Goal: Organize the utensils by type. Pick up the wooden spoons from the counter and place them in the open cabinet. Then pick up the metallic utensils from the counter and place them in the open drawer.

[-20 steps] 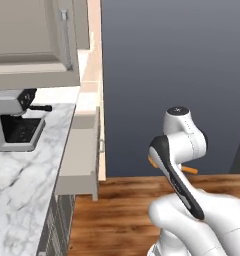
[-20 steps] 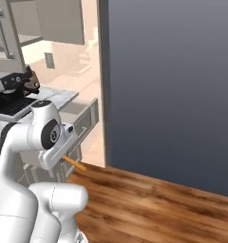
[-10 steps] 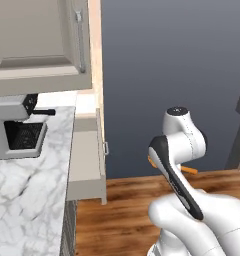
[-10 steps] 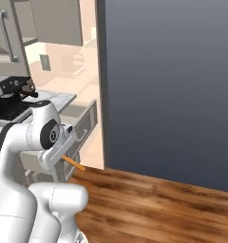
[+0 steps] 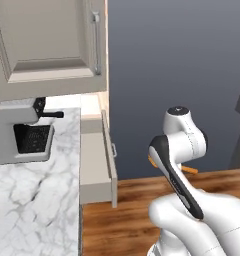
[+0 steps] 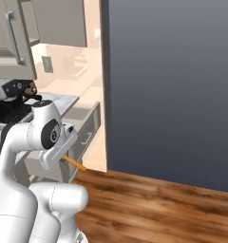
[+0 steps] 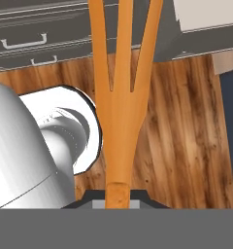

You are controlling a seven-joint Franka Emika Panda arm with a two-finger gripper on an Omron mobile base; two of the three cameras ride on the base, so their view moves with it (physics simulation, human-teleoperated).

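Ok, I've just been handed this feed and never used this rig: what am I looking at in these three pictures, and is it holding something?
The machine is one white robot arm on a driving base, in a rendered kitchen. Two pictures come from cameras on the base, behind the arm on its left and right. The third looks along the gripper itself.

In the hand view the gripper is shut on an orange fork with three prongs; its tip also pokes out by the arm in the base views.

Ahead on the left is a white marble counter with a grey coffee machine. Beside the counter an open drawer sticks out, and above hangs a beige cabinet.
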